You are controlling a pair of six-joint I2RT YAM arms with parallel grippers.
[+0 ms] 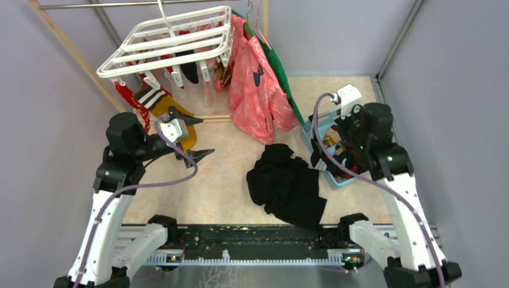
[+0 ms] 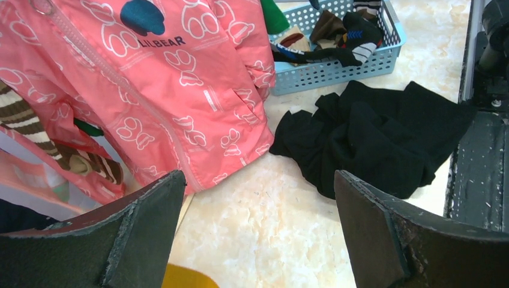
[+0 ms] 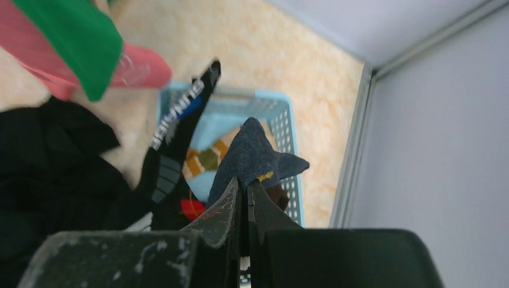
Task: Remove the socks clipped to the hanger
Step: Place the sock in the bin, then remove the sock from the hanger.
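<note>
Trouble could start on either side. The right gripper (image 3: 243, 189) is clenched on a dark blue sock (image 3: 258, 153) above the blue basket (image 3: 281, 123) — let go off-centre, it may drape over the rim or land on the black cloth (image 1: 288, 186) beside it. The left gripper (image 1: 193, 138), fingers spread wide and empty, sits just beside a mustard sock (image 1: 157, 103), one of several socks (image 1: 126, 96) clipped under the white hanger (image 1: 138, 65) at the far left. A hard pull against a clip could swing the hanger — or snag the pink jacket (image 1: 255, 90) hanging next to it.
</note>
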